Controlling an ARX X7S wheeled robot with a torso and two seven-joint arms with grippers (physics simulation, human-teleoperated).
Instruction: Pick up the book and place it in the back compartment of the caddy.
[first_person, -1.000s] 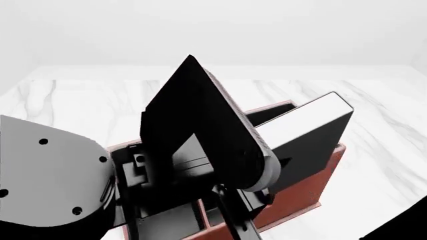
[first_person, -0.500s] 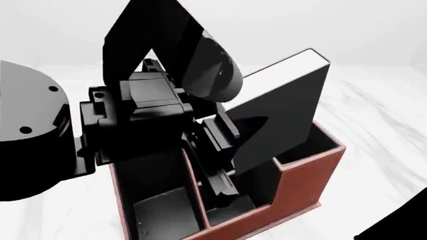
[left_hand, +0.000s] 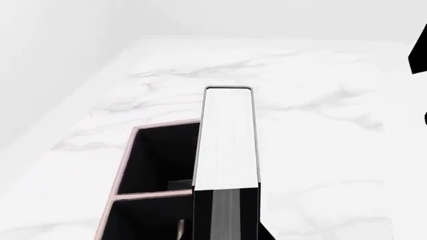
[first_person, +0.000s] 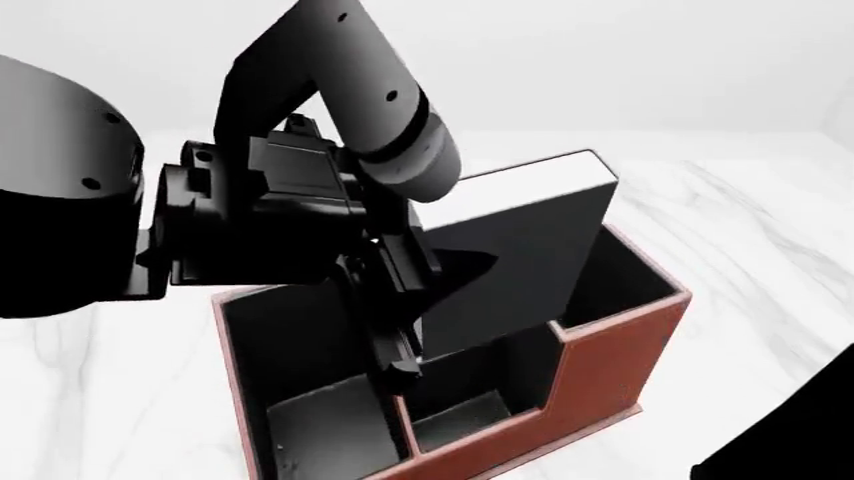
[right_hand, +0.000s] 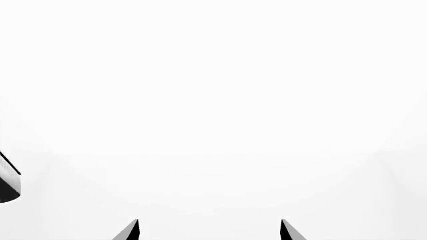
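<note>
My left gripper (first_person: 424, 305) is shut on the book (first_person: 527, 250), a thin black hardback with white page edges along its top. The book stands tilted, and its lower end is down inside the walls of the reddish-brown caddy (first_person: 607, 375), behind the stepped front wall. My arm hides which cell holds it. In the left wrist view the book's white page edge (left_hand: 227, 140) runs straight out from my left gripper (left_hand: 225, 236), with two black caddy cells (left_hand: 160, 157) beside it. My right gripper (right_hand: 209, 231) is open, with only blank white between its fingertips.
The caddy stands on a white marble tabletop (first_person: 747, 230), which stretches out beyond it to the right and rear. Two small black cells (first_person: 334, 430) face me at the caddy's front. A dark shape (first_person: 787, 440) fills the lower right corner of the head view.
The left arm has brought the book down. Half a second ago it stood well above the caddy's rim, and now its lower part sits inside. The right arm has shifted slightly.
</note>
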